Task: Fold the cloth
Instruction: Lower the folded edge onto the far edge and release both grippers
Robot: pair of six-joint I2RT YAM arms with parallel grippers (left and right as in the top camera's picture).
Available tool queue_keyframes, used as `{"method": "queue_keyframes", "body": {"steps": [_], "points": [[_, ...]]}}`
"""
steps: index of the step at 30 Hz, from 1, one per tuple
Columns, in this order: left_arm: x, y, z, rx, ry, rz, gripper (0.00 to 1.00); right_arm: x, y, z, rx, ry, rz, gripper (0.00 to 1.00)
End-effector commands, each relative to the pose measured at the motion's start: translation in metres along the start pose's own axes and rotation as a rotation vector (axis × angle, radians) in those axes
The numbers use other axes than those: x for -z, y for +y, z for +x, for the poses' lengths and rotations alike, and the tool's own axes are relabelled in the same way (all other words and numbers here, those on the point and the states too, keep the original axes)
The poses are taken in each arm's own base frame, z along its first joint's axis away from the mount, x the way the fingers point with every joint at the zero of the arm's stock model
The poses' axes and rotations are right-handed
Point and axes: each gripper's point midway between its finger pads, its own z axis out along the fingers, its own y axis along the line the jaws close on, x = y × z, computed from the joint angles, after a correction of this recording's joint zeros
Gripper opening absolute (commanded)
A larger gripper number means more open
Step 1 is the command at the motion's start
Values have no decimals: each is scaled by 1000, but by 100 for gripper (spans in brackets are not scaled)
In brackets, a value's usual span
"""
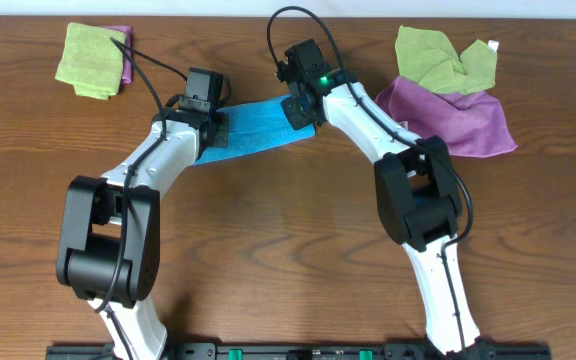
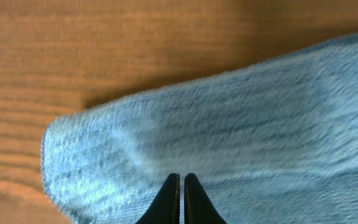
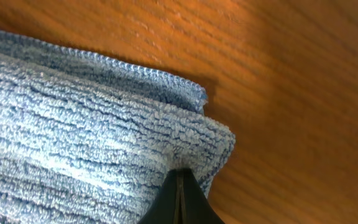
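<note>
Overhead: cloth (image 1: pixel 258 128) at upper centre, mid-fold. Left end effector (image 2: pixel 182 186) and right end effector (image 3: pixel 180 183) clamp its ends; next likely lay it flat on the table

Blue cloth (image 1: pixel 258 125): bright blue, fine ribbed pile.
Table (image 1: pixel 288 250): reddish-brown wood, dark streaked grain.
Left green cloth (image 1: pixel 88 62): light yellow-green.
Right green cloth (image 1: pixel 438 55): same green.
Purple cloth (image 1: pixel 463 122): plain purple.
Left arm (image 1: pixel 158 160), right arm (image 1: pixel 368 115): white shells, black joints.
</note>
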Motion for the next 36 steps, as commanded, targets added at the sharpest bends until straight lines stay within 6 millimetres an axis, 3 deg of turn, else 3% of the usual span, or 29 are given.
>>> {"method": "queue_keyframes", "body": {"steps": [1,9,15,22,28,36], "points": [[-7,13,9,22,38,-44,6,-8,1,19,1,71,7,1],[-10,35,19,74,87,-67,6,0,1,66,-51,265,8,2],[-10,18,14,89,76,42,6,6,9,81,-92,330,-24,1],[-11,16,10,87,60,50,6,6,11,80,-115,329,-29,2],[-23,15,3,93,22,48,6,6,12,79,-131,323,-31,2],[-45,14,39,80,150,35,6,9,12,78,-130,321,-31,2]]}}
